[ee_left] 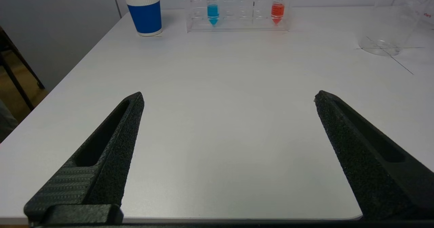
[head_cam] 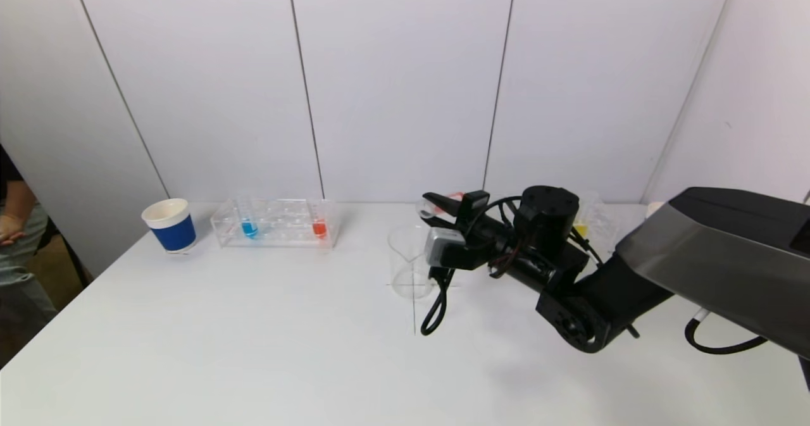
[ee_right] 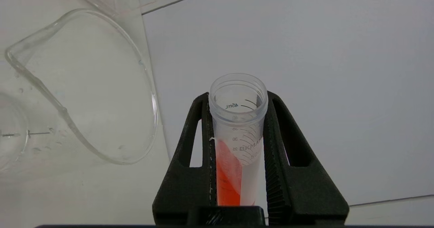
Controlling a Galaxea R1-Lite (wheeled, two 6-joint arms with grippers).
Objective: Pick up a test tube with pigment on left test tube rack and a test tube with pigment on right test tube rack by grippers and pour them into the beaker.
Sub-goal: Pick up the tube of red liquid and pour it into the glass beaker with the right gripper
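A clear glass beaker (head_cam: 410,261) stands near the middle of a white table (head_cam: 253,350), on a drawn cross that likely marks its spot. Just to the beaker's right, level with its rim, the right hand (head_cam: 436,206) is clamped on a graduated test tube (ee_right: 237,129) holding orange-red pigment. The tube is tipped well over with its open mouth toward the beaker, and the liquid slants along one wall without reaching the mouth, which suggests pouring is about to start. The beaker looks empty.

Well to the beaker's left sits the clear left test tube rack (head_cam: 276,223) with two tubes: one blue (head_cam: 249,226), one orange-red (head_cam: 319,226). A blue paper cup (head_cam: 169,225) stands beyond it. To the beaker's right, partly hidden behind the arm, a second rack (head_cam: 598,220) shows one yellow tube (head_cam: 579,228).

The left hand (ee_left: 229,99) hovers low over the table's near edge, fingers wide apart and empty, facing the left rack, apparently waiting its turn.
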